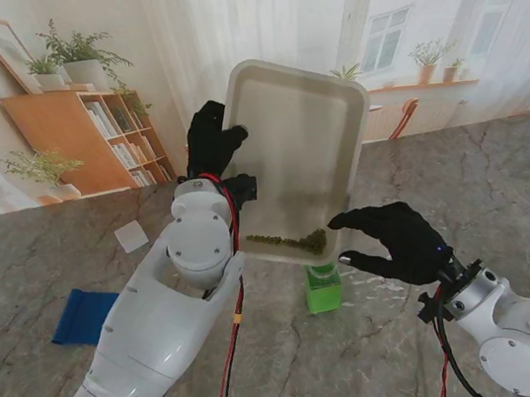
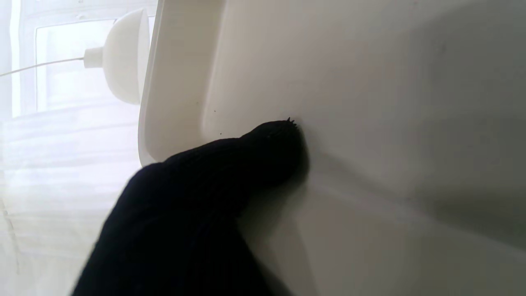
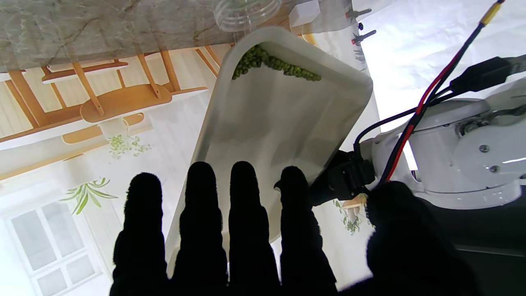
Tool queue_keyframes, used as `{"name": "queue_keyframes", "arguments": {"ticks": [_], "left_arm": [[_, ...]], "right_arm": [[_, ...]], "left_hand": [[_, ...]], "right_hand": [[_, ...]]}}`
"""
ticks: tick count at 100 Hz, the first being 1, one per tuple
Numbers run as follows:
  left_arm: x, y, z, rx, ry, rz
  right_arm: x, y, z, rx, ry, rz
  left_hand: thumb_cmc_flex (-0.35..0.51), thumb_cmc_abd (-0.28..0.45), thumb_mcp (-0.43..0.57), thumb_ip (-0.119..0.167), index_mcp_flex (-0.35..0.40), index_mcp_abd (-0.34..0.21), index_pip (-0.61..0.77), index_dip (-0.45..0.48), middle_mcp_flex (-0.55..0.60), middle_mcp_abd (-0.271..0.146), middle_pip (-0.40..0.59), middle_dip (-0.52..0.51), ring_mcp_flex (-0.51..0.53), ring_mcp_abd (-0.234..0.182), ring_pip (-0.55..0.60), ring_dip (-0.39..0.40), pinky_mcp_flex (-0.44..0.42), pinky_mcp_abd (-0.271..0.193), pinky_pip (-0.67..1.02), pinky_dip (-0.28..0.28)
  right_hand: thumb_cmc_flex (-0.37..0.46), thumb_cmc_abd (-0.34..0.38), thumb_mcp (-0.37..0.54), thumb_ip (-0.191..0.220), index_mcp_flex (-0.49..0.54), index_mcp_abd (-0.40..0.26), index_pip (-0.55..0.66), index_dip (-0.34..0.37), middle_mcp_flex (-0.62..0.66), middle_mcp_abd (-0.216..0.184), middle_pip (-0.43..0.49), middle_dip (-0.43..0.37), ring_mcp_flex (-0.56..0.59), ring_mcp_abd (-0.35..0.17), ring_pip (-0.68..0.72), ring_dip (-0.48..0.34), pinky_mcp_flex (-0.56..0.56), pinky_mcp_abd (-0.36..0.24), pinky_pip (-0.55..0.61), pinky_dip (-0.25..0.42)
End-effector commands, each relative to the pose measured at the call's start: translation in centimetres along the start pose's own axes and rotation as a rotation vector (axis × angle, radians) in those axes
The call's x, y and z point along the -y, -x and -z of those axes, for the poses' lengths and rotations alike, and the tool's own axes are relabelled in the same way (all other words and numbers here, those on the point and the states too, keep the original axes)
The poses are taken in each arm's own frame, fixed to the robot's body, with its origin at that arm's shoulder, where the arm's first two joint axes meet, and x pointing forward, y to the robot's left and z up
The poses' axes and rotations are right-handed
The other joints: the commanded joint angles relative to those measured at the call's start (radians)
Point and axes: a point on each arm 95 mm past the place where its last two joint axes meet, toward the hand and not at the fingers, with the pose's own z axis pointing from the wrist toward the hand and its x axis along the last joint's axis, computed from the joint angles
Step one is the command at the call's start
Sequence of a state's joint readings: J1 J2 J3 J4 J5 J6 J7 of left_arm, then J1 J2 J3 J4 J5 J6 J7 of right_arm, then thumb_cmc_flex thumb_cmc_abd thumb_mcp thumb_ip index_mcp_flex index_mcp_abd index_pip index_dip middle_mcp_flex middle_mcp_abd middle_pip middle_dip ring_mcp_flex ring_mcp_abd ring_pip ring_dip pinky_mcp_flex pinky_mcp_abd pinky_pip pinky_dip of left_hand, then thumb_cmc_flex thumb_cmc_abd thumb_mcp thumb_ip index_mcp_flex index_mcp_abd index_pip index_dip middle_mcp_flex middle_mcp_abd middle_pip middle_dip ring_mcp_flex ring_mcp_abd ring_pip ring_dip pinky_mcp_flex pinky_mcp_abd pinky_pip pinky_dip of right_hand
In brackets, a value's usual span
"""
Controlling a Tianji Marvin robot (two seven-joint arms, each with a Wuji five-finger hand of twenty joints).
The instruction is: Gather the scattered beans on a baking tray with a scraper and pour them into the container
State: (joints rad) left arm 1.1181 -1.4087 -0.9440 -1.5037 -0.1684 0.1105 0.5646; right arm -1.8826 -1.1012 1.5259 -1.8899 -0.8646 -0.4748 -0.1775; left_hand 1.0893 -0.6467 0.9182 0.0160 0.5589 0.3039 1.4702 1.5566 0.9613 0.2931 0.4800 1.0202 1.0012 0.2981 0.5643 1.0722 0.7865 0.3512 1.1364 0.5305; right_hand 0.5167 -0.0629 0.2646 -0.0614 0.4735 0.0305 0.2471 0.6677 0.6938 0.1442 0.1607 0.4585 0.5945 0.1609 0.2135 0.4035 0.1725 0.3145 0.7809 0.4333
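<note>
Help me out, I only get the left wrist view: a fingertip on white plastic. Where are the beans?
Observer: The beans are piled along the low edge of the tray, which the left hand holds steeply tilted by its high rim.
Operator: Container under it?
Observer: Yes, the green container stands on the table just beneath the tray's low corner.
Operator: Right hand?
Observer: The right hand is open, fingers spread, beside that low corner, holding nothing.
</note>
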Motion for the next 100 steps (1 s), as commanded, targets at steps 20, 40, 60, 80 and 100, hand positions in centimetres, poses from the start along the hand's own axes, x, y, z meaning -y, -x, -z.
{"name": "queue_keyframes", "arguments": {"ticks": [20,40,60,80,100], "left_arm": [[-0.3,-0.1,-0.2,-0.011,0.006,0.001],[-0.4,-0.1,-0.3,-0.013,0.008,0.006],[-0.4,-0.1,-0.2,-0.015,0.007,0.003],[-0.2,-0.2,-0.1,-0.016,0.004,0.001],[-0.1,-0.3,-0.1,-0.015,0.003,0.001]], "right_arm": [[-0.3,-0.4,-0.1,-0.042,-0.021,0.008],[-0.6,-0.5,-0.5,-0.079,-0.031,0.026],[-0.6,-0.9,-0.8,-0.105,-0.005,0.046],[-0.3,-0.7,-0.9,-0.109,-0.041,0.029],[-0.4,-0.5,-1.4,-0.144,-0.077,-0.028]], "left_hand": [[0.096,0.054,0.081,0.005,-0.011,-0.033,0.007,0.013,0.033,-0.212,0.128,0.028,0.042,-0.113,0.051,0.013,0.071,-0.220,0.135,0.134],[0.094,0.056,0.083,0.005,-0.010,-0.035,0.008,0.013,0.033,-0.213,0.128,0.028,0.043,-0.113,0.051,0.013,0.071,-0.219,0.135,0.135],[0.093,0.061,0.082,0.005,-0.010,-0.036,0.008,0.013,0.033,-0.214,0.127,0.028,0.043,-0.115,0.052,0.012,0.071,-0.221,0.137,0.137],[0.094,0.055,0.081,0.006,-0.009,-0.035,0.008,0.013,0.034,-0.213,0.128,0.029,0.043,-0.113,0.052,0.014,0.068,-0.218,0.136,0.139],[0.092,0.061,0.082,0.007,-0.009,-0.037,0.008,0.013,0.036,-0.214,0.127,0.029,0.044,-0.116,0.052,0.012,0.070,-0.222,0.138,0.141]], "right_hand": [[0.002,0.006,0.015,0.027,0.012,-0.019,0.002,-0.025,-0.007,-0.015,-0.006,-0.009,0.004,-0.006,-0.003,0.013,0.002,0.011,0.007,0.017],[0.001,0.007,0.014,0.027,0.009,-0.018,0.001,-0.026,-0.008,-0.016,-0.006,-0.009,0.002,-0.007,-0.003,0.013,0.000,0.010,0.005,0.016],[0.004,0.009,0.015,0.027,0.008,-0.016,0.003,-0.023,-0.006,-0.019,-0.003,-0.007,0.005,-0.010,0.000,0.014,0.002,0.011,0.008,0.017],[0.001,0.011,0.013,0.027,0.008,-0.019,0.003,-0.023,-0.006,-0.019,-0.003,-0.007,0.006,-0.011,0.001,0.014,0.001,0.009,0.009,0.016],[0.001,0.010,0.013,0.027,0.008,-0.018,0.002,-0.023,-0.008,-0.019,-0.005,-0.007,0.004,-0.010,0.000,0.013,0.002,0.010,0.008,0.016]]}}
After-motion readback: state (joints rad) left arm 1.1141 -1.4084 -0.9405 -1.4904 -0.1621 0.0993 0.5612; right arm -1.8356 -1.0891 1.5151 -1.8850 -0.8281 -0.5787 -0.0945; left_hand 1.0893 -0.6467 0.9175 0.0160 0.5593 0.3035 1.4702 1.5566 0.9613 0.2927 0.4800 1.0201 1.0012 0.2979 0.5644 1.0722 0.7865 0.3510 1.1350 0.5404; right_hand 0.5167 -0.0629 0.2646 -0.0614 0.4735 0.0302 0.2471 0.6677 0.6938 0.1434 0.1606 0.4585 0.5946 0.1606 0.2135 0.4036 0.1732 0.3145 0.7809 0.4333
